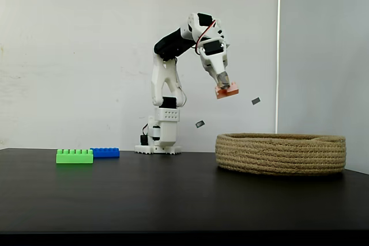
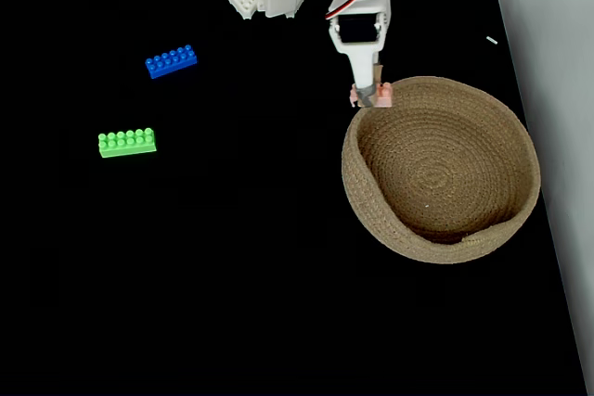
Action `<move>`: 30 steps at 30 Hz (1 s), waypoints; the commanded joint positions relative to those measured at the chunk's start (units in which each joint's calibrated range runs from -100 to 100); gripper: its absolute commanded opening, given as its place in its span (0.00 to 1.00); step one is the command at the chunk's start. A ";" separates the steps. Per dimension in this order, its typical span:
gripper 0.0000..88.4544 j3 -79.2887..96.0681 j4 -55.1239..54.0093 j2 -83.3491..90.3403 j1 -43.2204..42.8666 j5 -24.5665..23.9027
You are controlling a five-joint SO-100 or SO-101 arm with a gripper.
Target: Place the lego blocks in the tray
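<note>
While clamped in the tool (image 1: 225,87), the pink brick (image 1: 227,91) hangs above the tray (image 1: 281,154).

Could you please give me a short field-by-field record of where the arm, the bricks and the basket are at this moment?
gripper: raised in the air, shut on the pink brick
position over basket: in a fixed view the gripper sits at the near-arm rim of the tray
tray contents: no bricks inside
green brick: on the black table
blue brick: on the table, apart from the green one
bricks left to move: two on the table, one in the jaws
</note>
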State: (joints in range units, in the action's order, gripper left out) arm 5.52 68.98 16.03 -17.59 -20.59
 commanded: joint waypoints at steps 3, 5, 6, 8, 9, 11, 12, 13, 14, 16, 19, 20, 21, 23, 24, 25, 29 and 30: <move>0.08 3.82 -11.21 1.60 -2.53 0.34; 0.08 6.93 -15.29 1.68 -2.53 1.32; 0.09 8.38 -16.88 1.77 -2.53 1.27; 0.17 10.66 -17.63 1.77 -2.53 0.93; 0.22 11.49 -17.63 1.68 -2.61 0.49; 0.29 12.94 -17.63 1.60 -2.94 0.39; 0.29 13.04 -17.71 1.51 -3.02 0.20; 0.29 13.04 -17.63 1.51 -3.02 -0.10; 0.30 12.85 -17.54 1.60 -3.02 -0.49; 0.33 12.76 -17.46 2.03 -2.94 -1.37; 0.34 12.31 -16.96 2.37 -2.94 -1.71; 0.34 12.31 -16.96 2.46 -2.86 -1.81; 0.36 12.21 -17.04 2.46 -2.69 -2.15; 0.38 12.12 -18.96 2.46 -2.36 -4.88; 0.38 12.21 -20.13 2.46 -2.11 -6.54; 0.37 12.58 -20.63 2.46 -2.03 -7.67; 0.36 14.22 -19.38 2.63 -2.86 -8.64; 0.36 14.59 -19.29 2.71 -2.53 -8.06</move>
State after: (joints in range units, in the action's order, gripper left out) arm 20.11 49.65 16.03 -20.11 -28.55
